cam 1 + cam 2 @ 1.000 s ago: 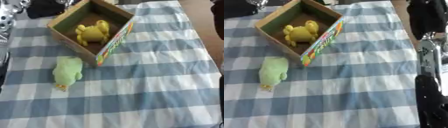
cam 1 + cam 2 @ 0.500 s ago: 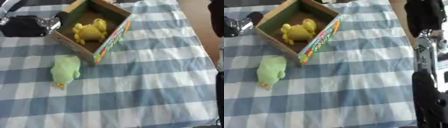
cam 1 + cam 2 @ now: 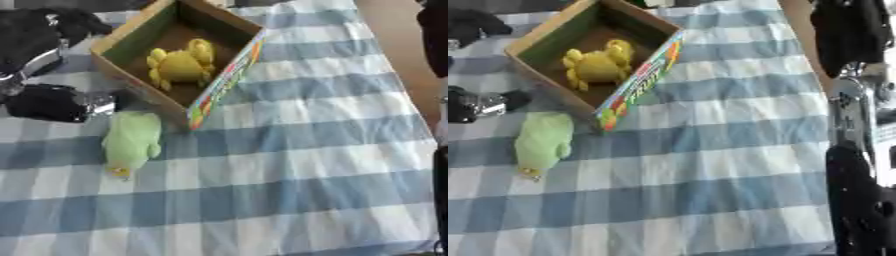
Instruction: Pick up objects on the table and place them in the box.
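Green plush toy [image 3: 131, 142] is lying beside the open cardboard box [image 3: 229, 85]; I'm bringing my left hand [image 3: 54, 102] alongside it, with its fingers spread wide

Table [image 3: 306, 165] under a blue-and-white checked cloth; bare tan floor [image 3: 389, 30] beyond the table's right edge, evenly lit.

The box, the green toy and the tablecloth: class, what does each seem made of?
The box: cardboard, plain brown walls, glossy printed side. The green toy: probably soft plush or rubber, going by its rounded matte body. The tablecloth: woven fabric, judging by its blue-white check and slight wrinkles.
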Motion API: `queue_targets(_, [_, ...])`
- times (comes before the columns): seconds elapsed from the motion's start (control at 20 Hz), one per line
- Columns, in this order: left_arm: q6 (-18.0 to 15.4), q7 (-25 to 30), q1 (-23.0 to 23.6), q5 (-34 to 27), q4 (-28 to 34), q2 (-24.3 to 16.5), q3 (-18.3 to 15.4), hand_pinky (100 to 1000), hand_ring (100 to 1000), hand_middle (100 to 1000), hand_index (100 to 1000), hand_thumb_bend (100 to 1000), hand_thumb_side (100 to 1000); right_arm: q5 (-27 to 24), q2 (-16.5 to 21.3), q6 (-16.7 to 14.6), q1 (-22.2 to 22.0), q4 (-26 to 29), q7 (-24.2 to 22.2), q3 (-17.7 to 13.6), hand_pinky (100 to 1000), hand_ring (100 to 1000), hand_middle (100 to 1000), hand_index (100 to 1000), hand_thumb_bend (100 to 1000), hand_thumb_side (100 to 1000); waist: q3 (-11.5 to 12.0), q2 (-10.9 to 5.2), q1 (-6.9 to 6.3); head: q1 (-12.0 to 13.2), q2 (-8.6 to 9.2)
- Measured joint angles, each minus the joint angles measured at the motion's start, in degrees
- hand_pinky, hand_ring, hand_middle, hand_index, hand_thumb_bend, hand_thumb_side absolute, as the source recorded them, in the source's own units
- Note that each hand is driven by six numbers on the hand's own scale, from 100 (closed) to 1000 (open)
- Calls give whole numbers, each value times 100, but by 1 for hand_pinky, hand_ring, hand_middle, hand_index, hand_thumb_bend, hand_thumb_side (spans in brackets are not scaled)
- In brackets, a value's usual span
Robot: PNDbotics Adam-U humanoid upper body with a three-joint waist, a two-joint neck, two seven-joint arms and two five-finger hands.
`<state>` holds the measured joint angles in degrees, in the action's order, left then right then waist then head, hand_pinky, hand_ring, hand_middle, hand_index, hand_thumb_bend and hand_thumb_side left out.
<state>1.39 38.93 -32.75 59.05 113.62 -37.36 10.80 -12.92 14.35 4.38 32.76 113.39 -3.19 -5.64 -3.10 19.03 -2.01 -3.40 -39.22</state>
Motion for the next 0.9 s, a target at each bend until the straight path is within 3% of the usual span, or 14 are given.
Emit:
queue_targets(0.45, [-204,76,597,-159,0,-96,151,732,902,876,961,539,1000,13,2,7,-2,0,-3,-4,839,803,487,825,100,489,7,22,-10,51,53])
queue_targets(0.9, [-91,445,692,-342,0,77,282,734,903,879,1000,506,1000,15,2,27,-3,0,-21,-14,840,803,484,826,100,489,4,54,-7,76,103])
